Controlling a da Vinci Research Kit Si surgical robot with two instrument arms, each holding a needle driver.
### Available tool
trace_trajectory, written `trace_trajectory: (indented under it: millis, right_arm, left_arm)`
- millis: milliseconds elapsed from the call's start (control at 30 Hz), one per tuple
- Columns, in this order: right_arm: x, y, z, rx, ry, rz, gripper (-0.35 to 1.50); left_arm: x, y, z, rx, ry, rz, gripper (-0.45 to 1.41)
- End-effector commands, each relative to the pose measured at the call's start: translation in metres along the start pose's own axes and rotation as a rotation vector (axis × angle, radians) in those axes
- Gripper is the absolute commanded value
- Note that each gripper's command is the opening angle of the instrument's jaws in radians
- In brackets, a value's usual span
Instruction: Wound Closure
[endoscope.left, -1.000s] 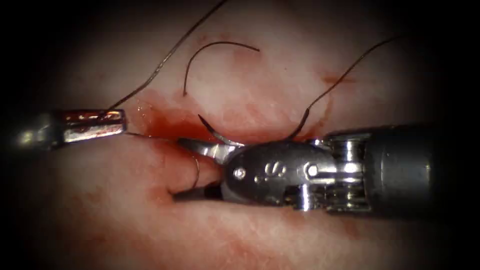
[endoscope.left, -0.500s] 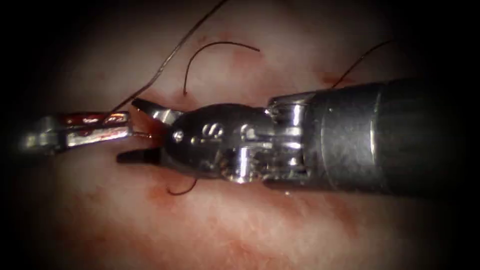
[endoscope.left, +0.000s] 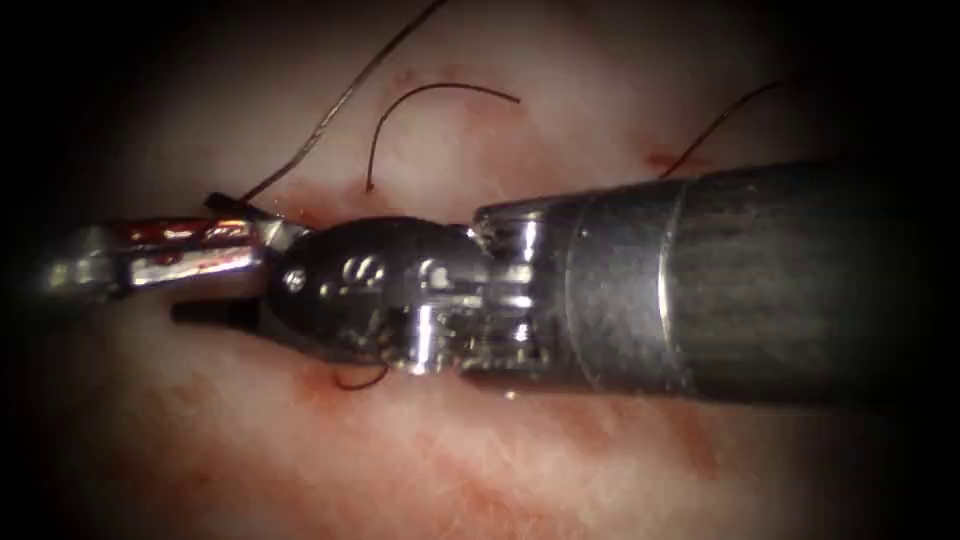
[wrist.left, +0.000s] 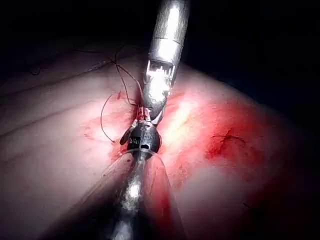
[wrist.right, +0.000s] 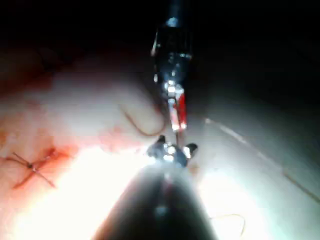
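Over the cut, endoscope view: left hand (endoscope.left: 250, 250) comes in level from the left, jaws pressed together on the thread (endoscope.left: 340, 100), which climbs from the tip up and to the right. Right hand (endoscope.left: 200, 258) is spread wide, one jaw above and one below the left hand's tip. Its body lies across the middle of the cut (endoscope.left: 330, 215), so I cannot tell where the needle sits. Tissue (endoscope.left: 500, 460) is pale with red fluid (endoscope.left: 310, 380) in smears. A loose cut end (endoscope.left: 440, 90) curves on the far side, and a short dark loop (endoscope.left: 360, 382) pokes out under the right hand.

Left wrist view: left hand (wrist.left: 144, 125) meets right hand (wrist.left: 150, 117) tip to tip. Thread (wrist.left: 102, 115) loops beside them. A knotted stitch (wrist.left: 227, 137) sits well apart in a red patch.

Right wrist view: right hand (wrist.right: 175, 147) is spread, with the left hand (wrist.right: 176, 125) just beyond, its jaws stained red. Another stitch (wrist.right: 32, 167) with crossed ends lies well apart.
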Motion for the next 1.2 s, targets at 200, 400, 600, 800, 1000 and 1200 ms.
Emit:
trace_trajectory:
  millis: [200,400,600,800,1000,1200]
  right_arm:
    - [0.0001,-0.0003,0.0001,0.053,0.022,-0.003,-0.35]
    - [-0.0004,-0.0005,-0.0004,0.048,0.000,-0.016,-0.35]
    - [-0.0011,-0.0004,-0.0016,0.058,-0.016,-0.030,-0.35]
    - [-0.0026,-0.0015,-0.0021,0.086,-0.053,-0.055,-0.35]
    - [-0.0043,-0.0033,-0.0029,0.116,-0.104,-0.090,-0.35]
    - [-0.0051,-0.0037,-0.0018,0.149,-0.156,-0.104,-0.35]
  left_arm:
    - [-0.0005,0.0003,0.0006,-0.001,0.000,-0.001,-0.45]
    - [-0.0001,0.0003,0.0003,-0.001,0.006,-0.004,-0.45]
    - [0.0002,-0.0004,0.0004,0.011,-0.014,-0.168,0.19]
    - [0.0000,-0.0009,0.0012,0.085,-0.049,-0.205,0.99]
    - [-0.0003,-0.0014,0.0013,0.088,-0.051,-0.229,1.08]
    - [0.0000,-0.0014,0.0027,0.089,-0.081,-0.229,1.04]
